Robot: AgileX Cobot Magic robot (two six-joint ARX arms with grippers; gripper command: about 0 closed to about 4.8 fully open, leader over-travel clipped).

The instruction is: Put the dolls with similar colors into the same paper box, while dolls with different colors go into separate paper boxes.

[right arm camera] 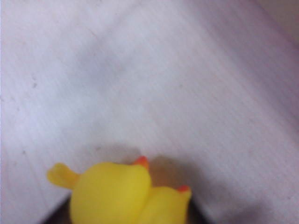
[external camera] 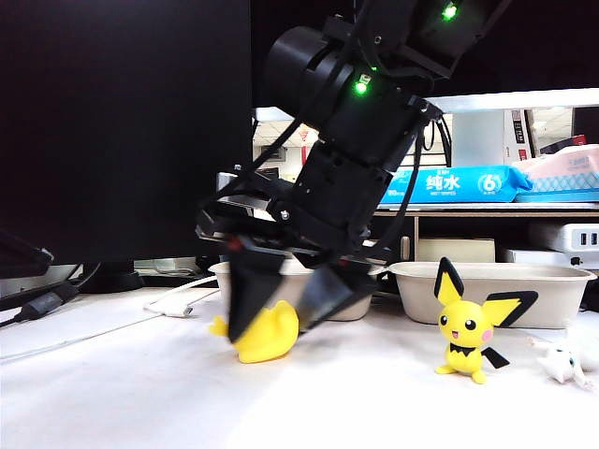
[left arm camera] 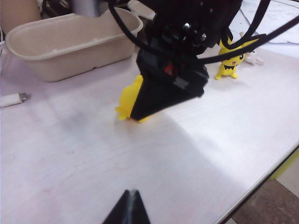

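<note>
A plain yellow duck-like doll (external camera: 267,339) (left arm camera: 127,97) (right arm camera: 122,196) lies on the white table. My right gripper (external camera: 276,327) comes down over it, with a black finger closing in on each side. A yellow black-eared Pichu doll (external camera: 473,327) (left arm camera: 231,58) stands to the right, and a small white cat-like doll (external camera: 564,363) (left arm camera: 252,57) lies beyond it. Two beige paper boxes (external camera: 552,281) (external camera: 219,270) (left arm camera: 56,51) stand behind the dolls, the left one partly hidden by the arm. My left gripper (left arm camera: 132,193) hovers shut over bare table near the front edge.
A black monitor (external camera: 122,122) fills the back left. A white cable (external camera: 173,304) with its plug (left arm camera: 11,99) lies beside the left box. A blue wipes pack (external camera: 459,182) sits on a shelf behind. The table edge (left arm camera: 261,182) runs close to my left gripper.
</note>
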